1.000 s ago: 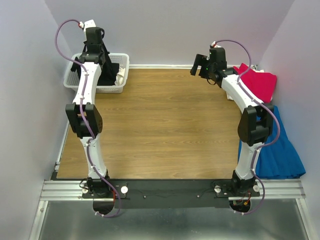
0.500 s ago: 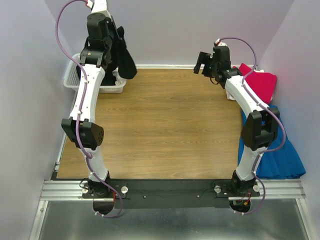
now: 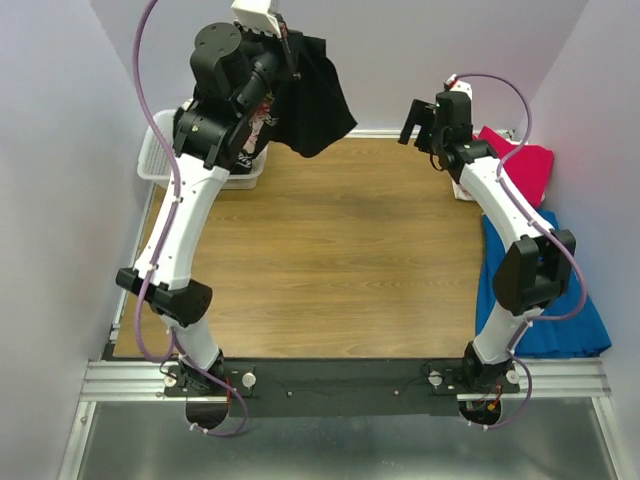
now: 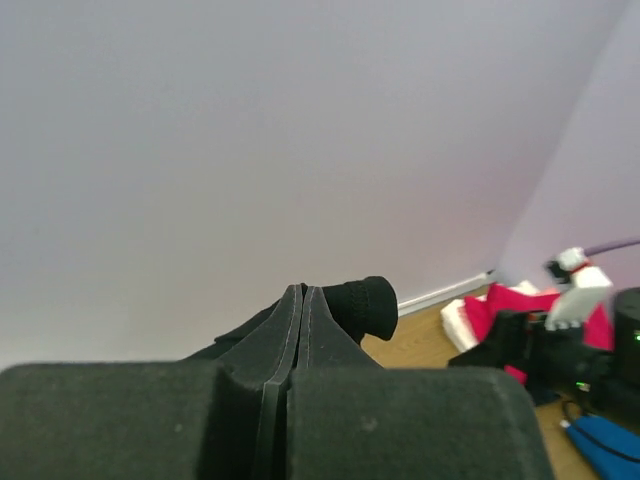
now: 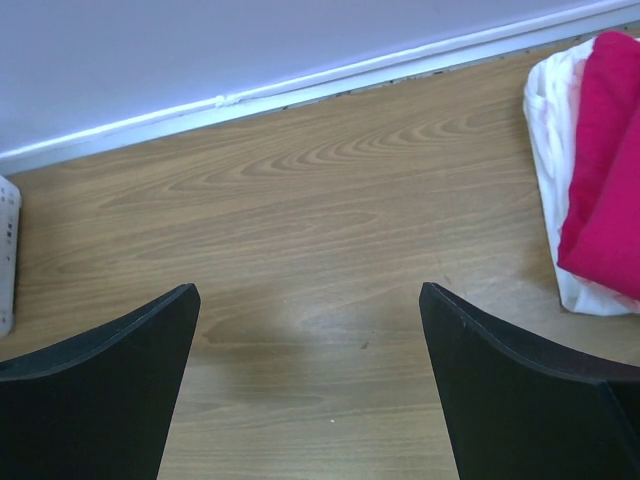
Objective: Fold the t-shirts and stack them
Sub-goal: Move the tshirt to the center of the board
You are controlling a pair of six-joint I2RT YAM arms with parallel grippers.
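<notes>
Tabletop (image 3: 330, 250) now farther below black t-shirt (image 3: 318, 95)

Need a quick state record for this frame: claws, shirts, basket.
left claw: shut on black t-shirt, raised high
black t-shirt: hanging in the air over the far-left table
right claw: open, empty, above far-right table
red t-shirt: lying on cream-white t-shirt, far right
basket: white, far-left corner
blue cloth: right table edge

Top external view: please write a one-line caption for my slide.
Left gripper holds the black t-shirt up beside the white basket; right gripper hangs open near the red t-shirt.
</notes>
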